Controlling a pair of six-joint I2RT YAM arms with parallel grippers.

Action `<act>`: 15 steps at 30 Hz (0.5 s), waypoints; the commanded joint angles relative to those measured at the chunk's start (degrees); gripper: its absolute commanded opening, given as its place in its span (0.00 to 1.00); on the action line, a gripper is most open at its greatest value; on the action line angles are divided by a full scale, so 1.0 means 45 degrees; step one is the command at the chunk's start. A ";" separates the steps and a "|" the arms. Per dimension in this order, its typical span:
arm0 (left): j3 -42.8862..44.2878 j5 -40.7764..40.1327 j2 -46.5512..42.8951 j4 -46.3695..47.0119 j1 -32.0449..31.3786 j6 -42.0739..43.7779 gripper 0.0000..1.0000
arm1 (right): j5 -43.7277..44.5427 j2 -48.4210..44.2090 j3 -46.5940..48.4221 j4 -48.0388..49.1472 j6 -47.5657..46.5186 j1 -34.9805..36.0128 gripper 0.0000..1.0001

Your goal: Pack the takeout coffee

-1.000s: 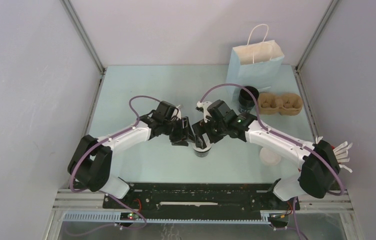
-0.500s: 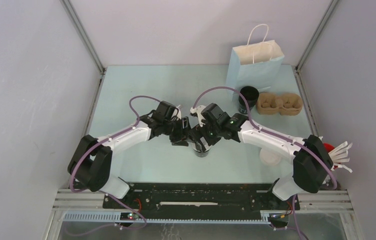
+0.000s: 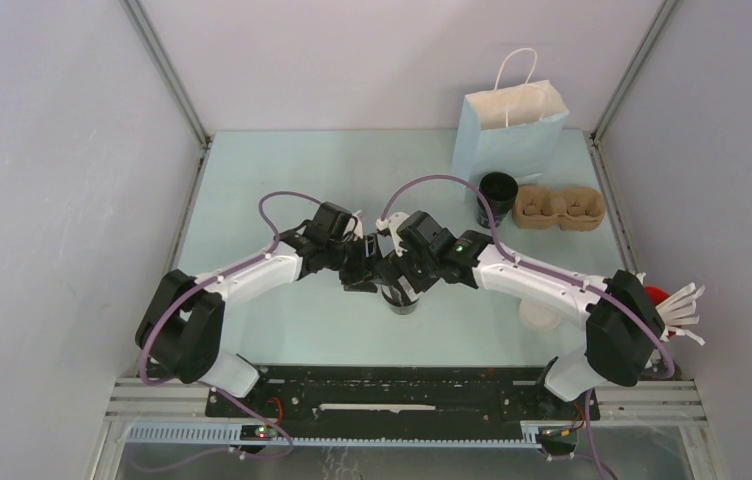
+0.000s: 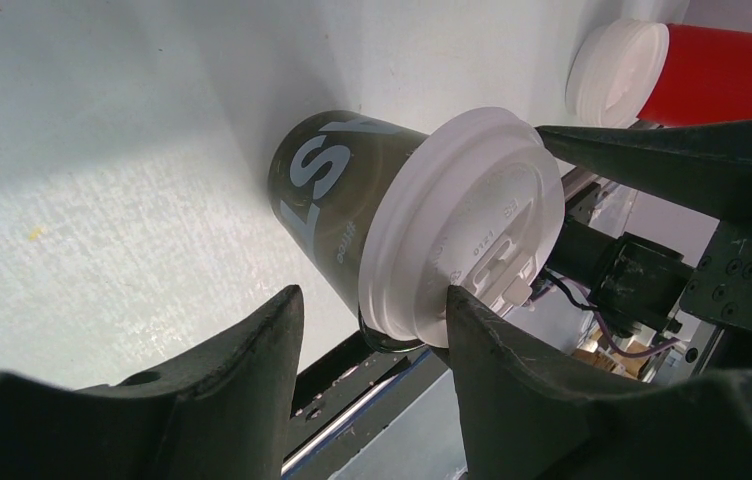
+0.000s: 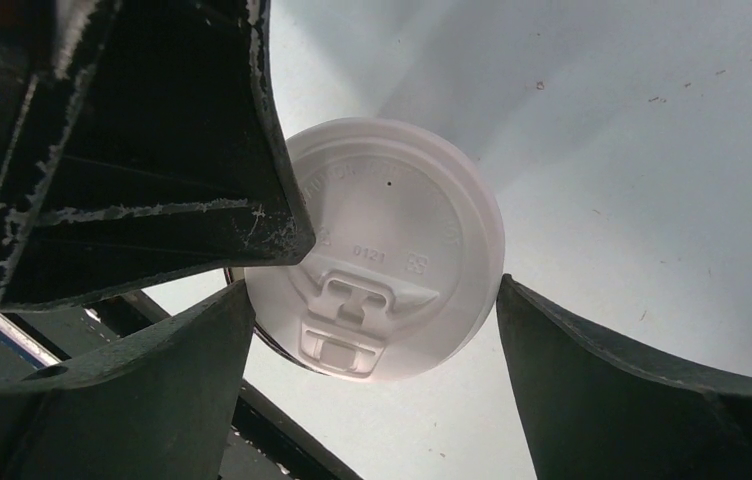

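A dark olive coffee cup [image 4: 327, 195] stands mid-table [image 3: 404, 300] with a white lid [image 4: 462, 215] on top. A sliver of its dark rim shows under the lid's near edge. My left gripper [image 4: 372, 295] is open beside the lid; its right fingertip [image 4: 457, 300] touches the lid's rim and the other finger stands apart. My right gripper [image 5: 372, 285] is open wide above, straddling the lid [image 5: 392, 230], with the left gripper's finger [image 5: 152, 150] crossing the lid's left side. From above, both grippers [image 3: 367, 275] [image 3: 397, 275] meet over the cup.
A light blue paper bag [image 3: 509, 130] stands at the back right. In front of it are a second dark cup [image 3: 497, 195] without a lid and a cardboard cup carrier [image 3: 559, 207]. A loose white lid [image 3: 539, 315] and a red cup of white sticks lie to the right.
My right arm has lowered its open gripper slightly over the lidded cup. The left arm and the cup have stayed put.
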 commanded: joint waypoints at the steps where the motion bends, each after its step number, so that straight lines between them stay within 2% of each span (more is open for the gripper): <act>1: 0.0504 0.0319 -0.0072 0.0106 -0.0093 0.0069 0.59 | 0.0744 -0.0356 0.0416 0.0310 -0.0354 0.0231 0.98; 15: 0.0513 0.0376 -0.0072 0.0103 -0.0090 0.0128 0.59 | 0.1381 -0.0325 0.0728 -0.0062 -0.0334 0.0422 1.00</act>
